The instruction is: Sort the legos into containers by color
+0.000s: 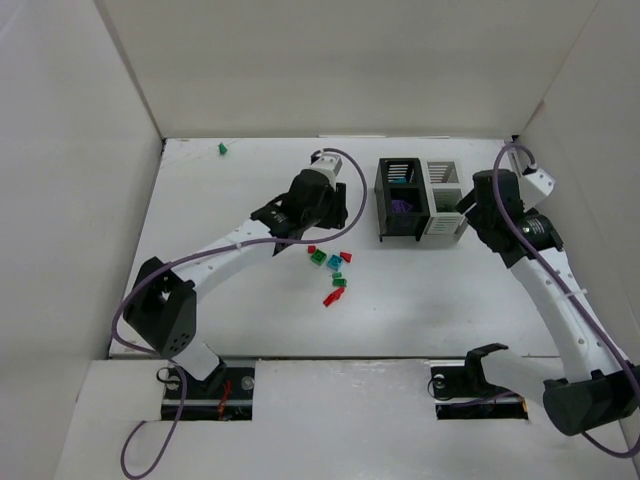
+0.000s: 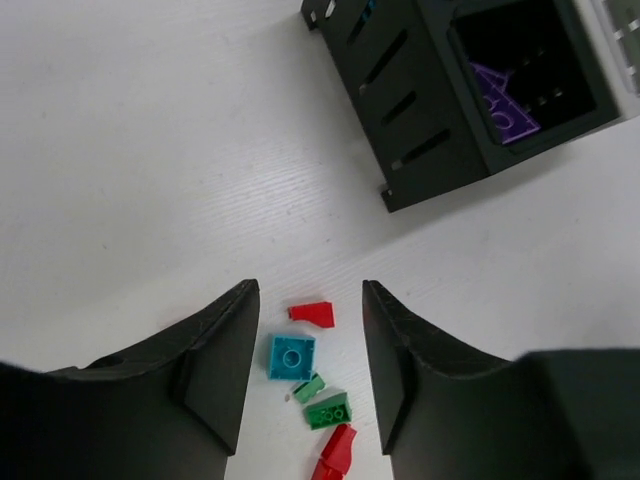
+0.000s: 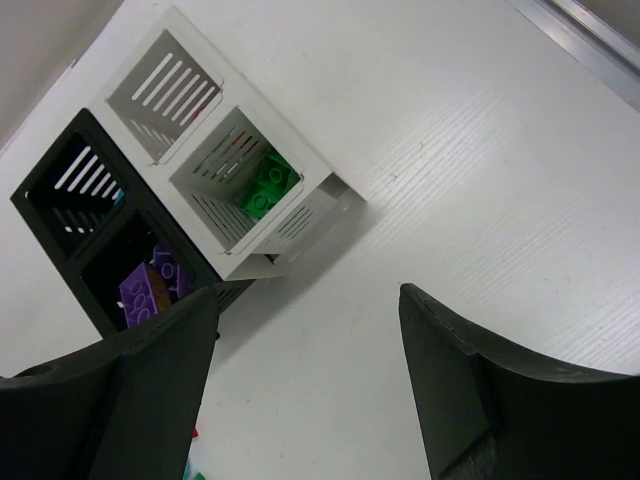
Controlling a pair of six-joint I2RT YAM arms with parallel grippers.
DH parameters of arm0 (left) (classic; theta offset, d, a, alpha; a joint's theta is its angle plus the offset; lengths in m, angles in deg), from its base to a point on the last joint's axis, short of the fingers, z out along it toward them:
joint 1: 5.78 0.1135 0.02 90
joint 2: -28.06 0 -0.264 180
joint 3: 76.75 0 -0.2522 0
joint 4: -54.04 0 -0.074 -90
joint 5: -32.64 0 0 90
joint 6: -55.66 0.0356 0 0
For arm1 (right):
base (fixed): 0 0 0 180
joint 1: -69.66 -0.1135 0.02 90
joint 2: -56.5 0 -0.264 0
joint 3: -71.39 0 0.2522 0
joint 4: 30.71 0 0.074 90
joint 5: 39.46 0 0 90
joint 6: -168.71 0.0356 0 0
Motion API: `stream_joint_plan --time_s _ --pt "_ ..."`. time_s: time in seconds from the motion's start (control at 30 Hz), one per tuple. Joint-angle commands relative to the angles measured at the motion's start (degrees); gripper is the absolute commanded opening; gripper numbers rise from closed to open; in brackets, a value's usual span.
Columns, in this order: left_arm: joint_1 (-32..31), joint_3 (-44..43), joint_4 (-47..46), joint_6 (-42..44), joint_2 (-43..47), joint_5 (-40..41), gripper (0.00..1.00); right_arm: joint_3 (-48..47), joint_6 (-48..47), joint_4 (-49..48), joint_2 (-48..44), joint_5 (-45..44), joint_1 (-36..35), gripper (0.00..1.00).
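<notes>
Several tiny legos lie on the white table: red (image 1: pixel 334 296), green (image 1: pixel 319 258) and teal (image 1: pixel 334 262). My left gripper (image 1: pixel 322 228) is open and empty high above the table. In the left wrist view it (image 2: pixel 310 292) frames a red brick (image 2: pixel 312 314), a teal brick (image 2: pixel 292 356), two green bricks (image 2: pixel 328 410) and another red one (image 2: pixel 338 450). The black container (image 1: pixel 400 198) holds purple bricks (image 2: pixel 505 100). The white container (image 1: pixel 443 195) holds a green brick (image 3: pixel 268 185). My right gripper (image 1: pixel 468 205) (image 3: pixel 307 295) is open and empty beside the white container.
One green lego (image 1: pixel 223 149) lies alone at the far left of the table. White walls enclose the table at the back and both sides. The black container (image 3: pixel 60 200) and the white container (image 3: pixel 310 165) stand joined, each with two compartments.
</notes>
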Motion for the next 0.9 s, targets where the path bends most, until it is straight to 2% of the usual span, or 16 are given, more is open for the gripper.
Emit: stream_joint_plan --time_s 0.0,0.07,0.13,0.2,0.3,0.4,0.73,0.87 --pt "-0.10 0.69 2.51 -0.14 -1.12 1.43 0.43 1.08 0.33 1.23 -0.34 0.32 0.00 0.78" --pt "-0.10 4.71 3.03 -1.55 0.46 3.02 0.53 1.60 -0.28 1.23 -0.34 0.86 0.00 0.78" --pt "-0.10 7.89 2.16 -2.26 2.39 3.02 0.55 2.13 -0.81 0.71 0.97 1.38 0.00 0.78" --pt "-0.10 11.84 1.63 -2.88 3.54 3.54 0.64 2.13 -1.33 0.18 1.68 2.61 0.00 0.78" --pt "0.43 16.06 1.01 -3.58 4.33 3.54 0.64 2.13 -1.95 0.18 3.08 3.14 0.00 0.78" --pt "0.96 18.01 -0.39 -4.19 3.02 4.07 0.59 2.13 -1.95 -0.35 3.62 3.76 0.00 0.78" --pt "0.96 17.32 -3.47 -2.88 -3.84 1.70 0.56 2.66 -2.48 -0.88 4.76 4.28 0.53 0.78" --pt "0.96 16.70 -3.47 -2.88 -6.39 1.70 0.51 2.66 -2.48 -0.88 5.29 3.76 0.53 0.78"
